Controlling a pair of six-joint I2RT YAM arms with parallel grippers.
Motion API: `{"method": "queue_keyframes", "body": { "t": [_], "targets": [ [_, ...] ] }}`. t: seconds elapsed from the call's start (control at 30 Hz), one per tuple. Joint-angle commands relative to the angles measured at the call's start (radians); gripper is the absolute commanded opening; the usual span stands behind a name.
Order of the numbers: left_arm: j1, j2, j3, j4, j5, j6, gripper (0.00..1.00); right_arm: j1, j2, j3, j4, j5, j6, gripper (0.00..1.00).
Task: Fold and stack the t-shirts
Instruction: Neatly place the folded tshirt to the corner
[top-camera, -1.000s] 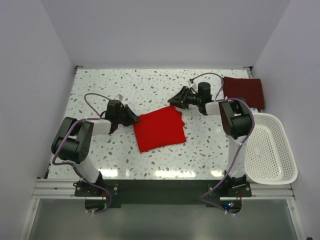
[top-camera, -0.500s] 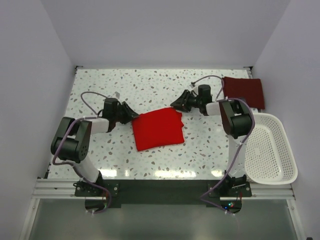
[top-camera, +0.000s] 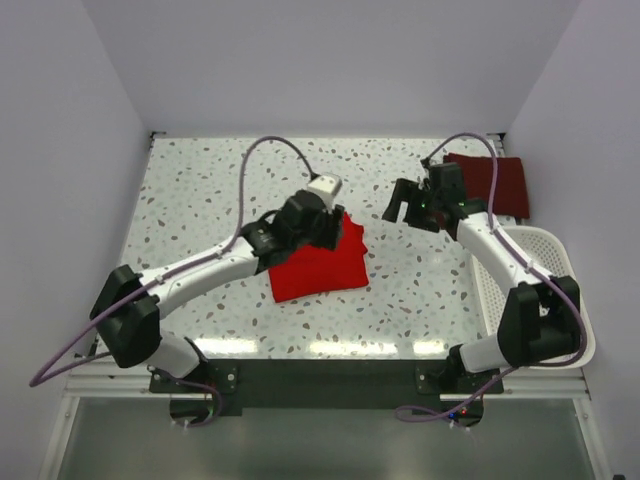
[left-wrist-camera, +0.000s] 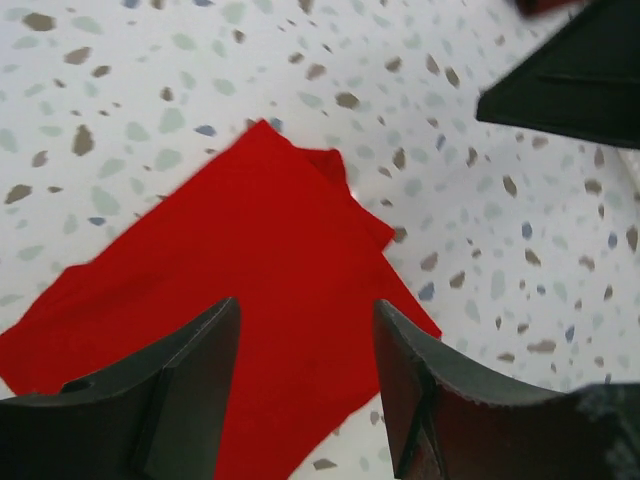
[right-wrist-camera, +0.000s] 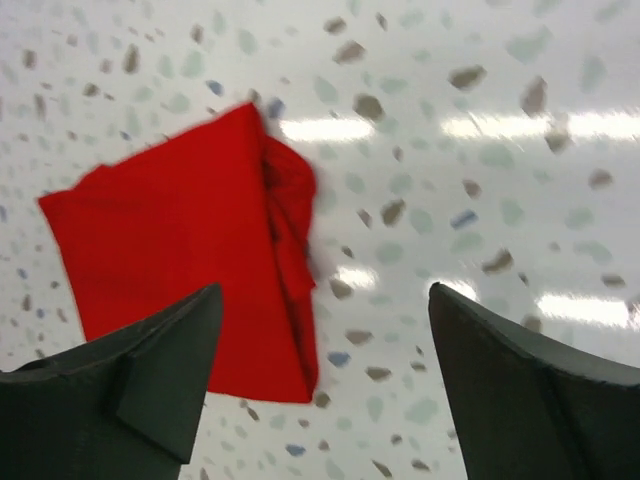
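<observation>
A bright red t-shirt (top-camera: 318, 265) lies folded in a rough square at the table's middle. My left gripper (top-camera: 333, 235) hovers over its far right part. In the left wrist view the gripper (left-wrist-camera: 305, 310) is open, with only the red t-shirt (left-wrist-camera: 230, 290) below the gap. A dark maroon t-shirt (top-camera: 497, 184) lies folded at the back right. My right gripper (top-camera: 397, 207) hangs open between the two shirts, above bare table. In the right wrist view the gripper (right-wrist-camera: 325, 295) is wide open, and the red t-shirt (right-wrist-camera: 190, 260) lies ahead to the left.
A white slatted basket (top-camera: 583, 335) stands at the right edge, partly covered by my right arm. White walls close the table on three sides. The speckled tabletop (top-camera: 200, 190) is bare at the left and back. A dark shape (left-wrist-camera: 580, 80) shows at the left wrist view's upper right.
The left arm swung from the shirt's left side to above its far right part and opened. The right gripper drew back to the right, off the shirt's corner, and opened wider.
</observation>
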Motion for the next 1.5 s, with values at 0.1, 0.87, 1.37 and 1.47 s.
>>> {"method": "queue_keyframes", "body": {
  "t": [0.1,0.87,1.37,1.47],
  "targets": [
    [-0.327,0.161,0.144,-0.163,-0.246,0.222,0.61,-0.013,-0.182,-0.184,-0.264,0.251,-0.028,0.99],
    [-0.459,0.554,0.225,-0.036,-0.36,0.261,0.4,-0.095,-0.265,-0.355,-0.175,0.136,0.003,0.96],
    [-0.456,0.279,-0.023,0.088,-0.312,0.176,0.05,-0.093,-0.055,-0.367,0.118,-0.238,0.119,0.94],
    [-0.456,0.236,-0.058,0.114,-0.303,0.164,0.05,-0.087,-0.001,-0.376,0.256,-0.338,0.216,0.93]
  ]
}}
